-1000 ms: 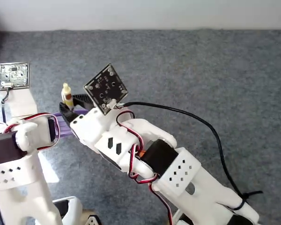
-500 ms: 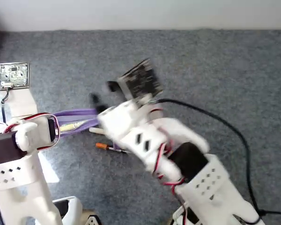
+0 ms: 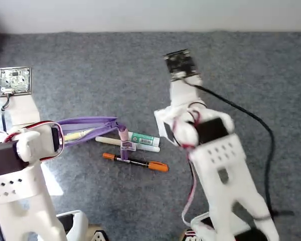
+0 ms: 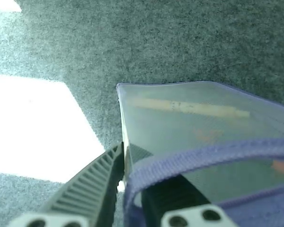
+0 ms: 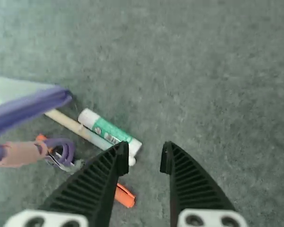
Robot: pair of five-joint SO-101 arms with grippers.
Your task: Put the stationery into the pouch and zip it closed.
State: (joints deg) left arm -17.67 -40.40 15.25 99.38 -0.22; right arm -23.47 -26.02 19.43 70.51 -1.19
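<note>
Grey carpet table top (image 3: pixel 241 75). Soft purple see-through pouch (image 3: pixel 88 128) pinched tight at one end by left gripper (image 4: pixel 131 174). Just beside pouch mouth: white-and-green marker (image 3: pixel 143 139), black orange-ended pen (image 3: pixel 135 162). Probably light, stiff, quick to roll; best grabbed mid-barrel. Right gripper (image 5: pixel 145 147) a little open, empty, apart from pouch.

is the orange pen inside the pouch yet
No, the orange pen lies in the open outside the pouch, its whole length showing in the high view.
</note>
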